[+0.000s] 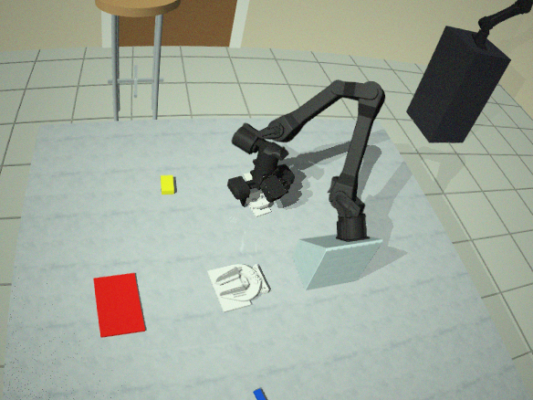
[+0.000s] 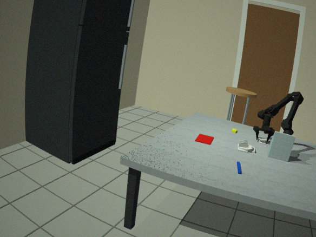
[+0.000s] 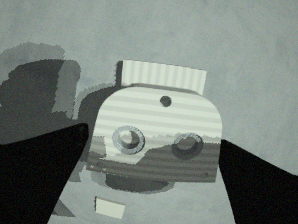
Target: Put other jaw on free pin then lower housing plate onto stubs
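My gripper (image 1: 258, 199) (image 2: 262, 140) (image 3: 154, 139) is open and low over a white plate (image 3: 160, 117) with two ringed round holes and one small hole, which I take for the housing plate. In the wrist view the fingers stand on either side of it, nothing gripped. A ribbed white piece (image 3: 164, 75) shows beyond its far edge and a small white block (image 3: 110, 207) on the near side. What lies under the plate is hidden. A white assembly (image 1: 243, 283) (image 2: 245, 147) with a flat base, a rounded part and long raised shapes stands nearer the top camera; pins and teeth are too small to tell.
A yellow block (image 1: 167, 184) (image 2: 234, 131), a flat red sheet (image 1: 120, 305) (image 2: 204, 139) and a blue bar (image 1: 259, 394) (image 2: 239, 168) lie on the table. A pale blue-green block (image 1: 339, 262) (image 2: 281, 146) stands by the arm's base.
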